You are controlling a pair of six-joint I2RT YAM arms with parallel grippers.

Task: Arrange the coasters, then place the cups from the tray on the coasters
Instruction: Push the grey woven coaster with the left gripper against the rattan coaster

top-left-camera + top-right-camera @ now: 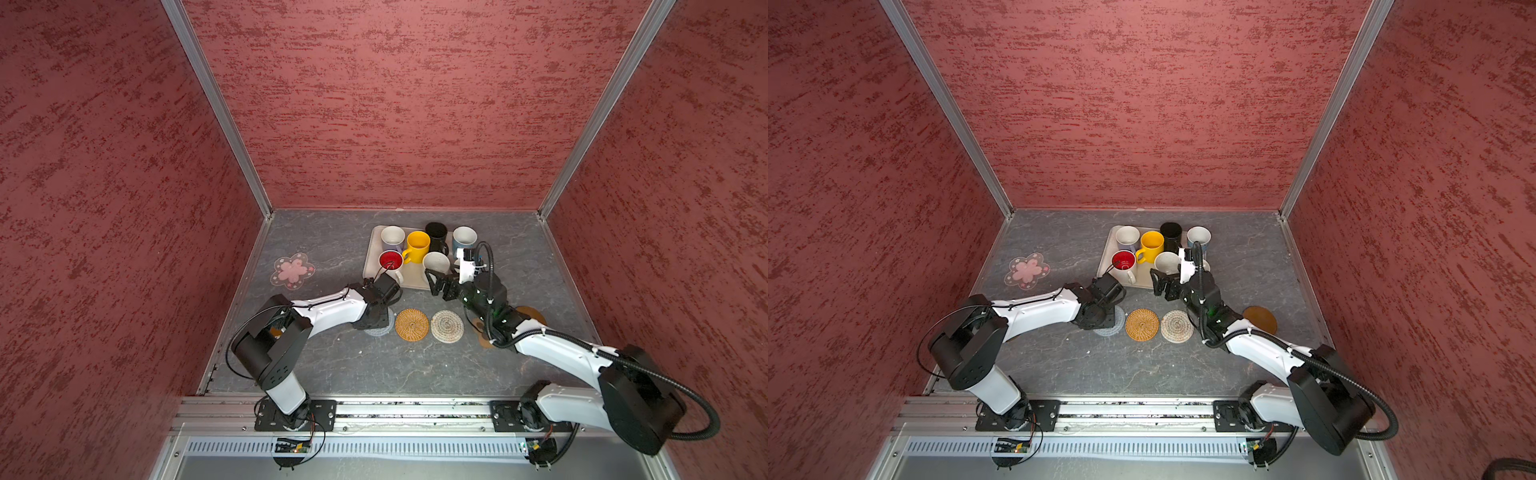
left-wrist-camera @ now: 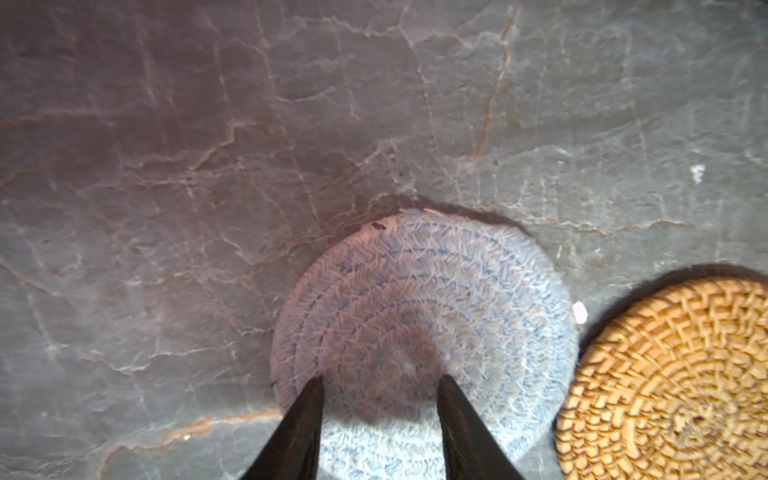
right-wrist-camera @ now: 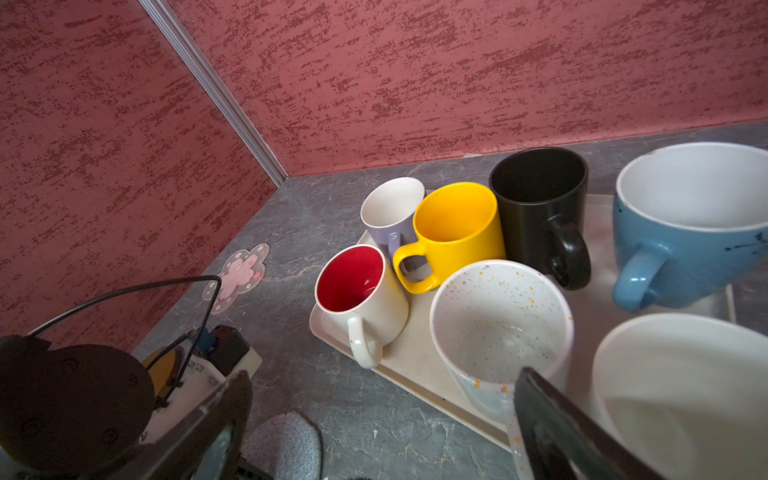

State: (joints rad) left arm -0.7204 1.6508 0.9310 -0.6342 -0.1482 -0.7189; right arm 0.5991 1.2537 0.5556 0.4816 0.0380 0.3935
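In both top views the tray [image 1: 413, 277] holds the cups [image 1: 417, 245] at 12 o'clock from a row of three woven coasters [image 1: 412, 324] on the table [image 1: 332, 365], the flower coaster [image 1: 292, 270] lies well apart at 9 o'clock of the tray, and a brown disc [image 1: 1260, 319] shows at 3 o'clock of the row. In the left wrist view the left jaws stand partly open, tips over the grey-blue coaster [image 2: 415, 299], the orange coaster [image 2: 673, 374] just beside it. In the right wrist view the right jaws gape wide, gripping nothing, one finger [image 3: 552, 419] in front of the speckled cup [image 3: 498, 324].
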